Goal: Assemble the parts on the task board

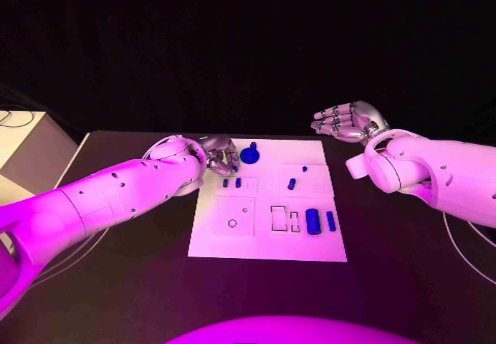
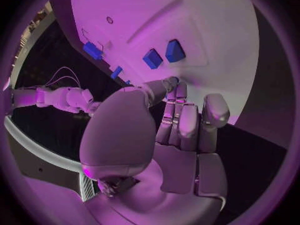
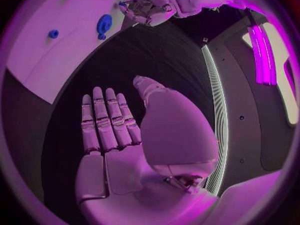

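Small blue parts [image 1: 312, 221] judged light, rigid, slippery; being pinched at sides. Left robot hand [image 1: 219, 154] over task board [image 1: 310, 251], grip unclear; right robot hand [image 1: 346, 120] being held empty, fingers apart.

My hands [image 3: 115, 150] look like smooth metal; the board [image 1: 264, 240] is matt white, its parts [image 1: 312, 221] glossy plastic.

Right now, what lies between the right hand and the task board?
Only bare black table: the right hand, open, hovers off the task board's far corner, as the head view shows.
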Motion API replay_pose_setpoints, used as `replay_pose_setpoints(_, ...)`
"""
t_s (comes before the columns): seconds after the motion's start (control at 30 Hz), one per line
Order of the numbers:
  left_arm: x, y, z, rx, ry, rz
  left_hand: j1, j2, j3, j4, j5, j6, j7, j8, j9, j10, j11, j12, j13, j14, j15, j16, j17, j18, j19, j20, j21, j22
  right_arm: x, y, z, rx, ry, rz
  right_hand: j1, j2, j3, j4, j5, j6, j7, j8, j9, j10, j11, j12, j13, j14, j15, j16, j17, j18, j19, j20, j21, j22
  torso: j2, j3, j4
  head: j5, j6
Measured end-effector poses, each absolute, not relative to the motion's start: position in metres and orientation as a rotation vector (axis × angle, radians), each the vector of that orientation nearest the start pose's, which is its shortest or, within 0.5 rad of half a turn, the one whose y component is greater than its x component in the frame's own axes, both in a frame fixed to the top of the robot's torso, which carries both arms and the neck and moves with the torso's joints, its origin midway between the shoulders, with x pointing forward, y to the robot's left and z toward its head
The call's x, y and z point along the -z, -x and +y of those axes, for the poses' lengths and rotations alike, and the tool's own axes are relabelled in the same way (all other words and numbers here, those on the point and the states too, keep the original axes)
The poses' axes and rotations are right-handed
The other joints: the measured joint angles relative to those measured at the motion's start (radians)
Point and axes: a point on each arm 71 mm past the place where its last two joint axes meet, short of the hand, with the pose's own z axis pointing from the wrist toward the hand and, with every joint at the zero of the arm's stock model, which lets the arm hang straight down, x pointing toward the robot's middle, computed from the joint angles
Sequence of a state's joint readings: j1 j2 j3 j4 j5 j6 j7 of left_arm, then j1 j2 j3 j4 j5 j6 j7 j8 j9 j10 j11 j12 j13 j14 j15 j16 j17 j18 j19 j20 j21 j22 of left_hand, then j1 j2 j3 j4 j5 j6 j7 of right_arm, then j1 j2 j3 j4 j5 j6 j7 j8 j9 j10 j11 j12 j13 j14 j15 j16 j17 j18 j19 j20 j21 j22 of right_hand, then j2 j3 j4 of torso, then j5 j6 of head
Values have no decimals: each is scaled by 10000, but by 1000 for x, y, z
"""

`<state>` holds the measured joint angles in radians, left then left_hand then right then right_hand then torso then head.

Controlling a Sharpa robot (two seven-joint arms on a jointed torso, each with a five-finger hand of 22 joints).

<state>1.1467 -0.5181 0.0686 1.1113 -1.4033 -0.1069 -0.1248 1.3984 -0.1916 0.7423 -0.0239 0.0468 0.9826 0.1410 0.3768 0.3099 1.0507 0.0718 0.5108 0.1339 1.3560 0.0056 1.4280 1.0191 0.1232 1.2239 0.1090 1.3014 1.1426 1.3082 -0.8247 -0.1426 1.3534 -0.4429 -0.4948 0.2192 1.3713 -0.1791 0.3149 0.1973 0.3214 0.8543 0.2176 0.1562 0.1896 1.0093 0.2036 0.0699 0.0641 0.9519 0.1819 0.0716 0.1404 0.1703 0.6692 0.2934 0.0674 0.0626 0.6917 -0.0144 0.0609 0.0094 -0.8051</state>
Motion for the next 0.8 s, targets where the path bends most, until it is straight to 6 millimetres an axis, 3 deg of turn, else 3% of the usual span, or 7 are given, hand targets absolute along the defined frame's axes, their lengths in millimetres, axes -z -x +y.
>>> replay_pose_setpoints(0.8,217,-552,148,5994,-650,18615,-26,-26,-11,-44,-2,-16,-11,-32,14,37,37,-57,1,-37,37,0,-137,-1,0,0,0,-102,168,-527,-259,-10271,-7283,14748,0,0,31,-31,38,0,0,0,-11,0,0,0,0,0,0,0,-13,0,-36,-36,0,0,-1,-4,11,-56,-29)
